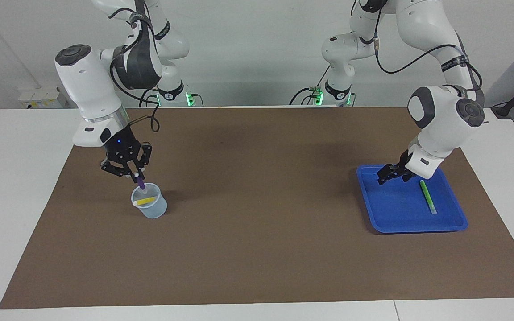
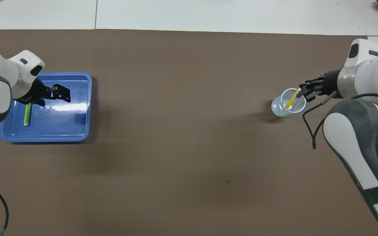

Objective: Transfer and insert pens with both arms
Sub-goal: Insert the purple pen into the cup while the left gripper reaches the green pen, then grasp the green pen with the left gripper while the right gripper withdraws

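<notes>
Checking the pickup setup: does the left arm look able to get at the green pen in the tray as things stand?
Probably yes: the left gripper hangs open over the blue tray, beside the green pen, which lies alone and uncovered.

Cup and tray at the table's two ends

The cup (image 1: pixel 150 206) with one pen (image 1: pixel 146 200) inside stands toward the right arm's end; the tray (image 1: pixel 375 214), a pen (image 1: pixel 427 196) lying in it, toward the left arm's.

**Pens: one in cup, one at its rim, one in tray**

I see the yellow pen (image 1: pixel 145 200) leaning inside the cup (image 1: pixel 152 213). The purple pen (image 1: pixel 141 183) hangs nearly upright, its lower tip just inside the cup's rim. The green pen (image 1: pixel 428 196), pale at one end, lies flat in the blue tray (image 1: pixel 400 220), well apart.
</notes>
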Available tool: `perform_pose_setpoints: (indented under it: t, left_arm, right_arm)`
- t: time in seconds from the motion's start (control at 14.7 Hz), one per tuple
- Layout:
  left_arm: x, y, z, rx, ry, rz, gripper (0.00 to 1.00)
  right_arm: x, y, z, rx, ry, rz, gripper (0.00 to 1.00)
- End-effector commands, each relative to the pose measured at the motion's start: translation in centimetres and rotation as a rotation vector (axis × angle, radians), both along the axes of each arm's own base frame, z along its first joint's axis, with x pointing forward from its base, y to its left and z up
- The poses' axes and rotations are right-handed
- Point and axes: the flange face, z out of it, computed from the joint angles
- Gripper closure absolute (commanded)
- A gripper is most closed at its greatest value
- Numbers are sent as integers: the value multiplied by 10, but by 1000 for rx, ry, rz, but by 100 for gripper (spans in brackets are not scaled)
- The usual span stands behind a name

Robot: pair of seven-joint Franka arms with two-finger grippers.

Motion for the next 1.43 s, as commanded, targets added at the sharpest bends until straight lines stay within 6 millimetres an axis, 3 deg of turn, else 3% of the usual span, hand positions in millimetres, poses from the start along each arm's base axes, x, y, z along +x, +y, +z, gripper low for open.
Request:
perform_pose_setpoints:
  t: [0.0,0.14,0.27,0.48,0.82,1.16,1.29,1.36]
  left_arm:
    - [17,34,-17,30,9,-54,4]
    - [30,55,-15,29,-18,-77,4]
    - [37,78,-29,43,-21,-109,4]
    - [41,94,-37,74,-50,-126,5]
    - [36,123,-43,87,-74,-190,7]
    - [16,146,-81,85,-107,-237,14]
    - [15,145,-83,82,-100,-243,14]
    - [13,143,-85,74,-82,-244,14]
  right_arm:
    - [-9,-10,-7,40,-38,39,100]
    - [-9,-11,-12,52,-36,55,100]
    - [-10,-17,-14,51,-34,47,100]
    - [-11,-19,-18,52,-37,45,100]
    - [-13,-19,-23,61,-27,40,100]
    - [-15,-14,-28,60,-41,38,100]
    - [-14,-13,-30,62,-39,30,61]
    - [-14,-13,-30,61,-37,30,32]
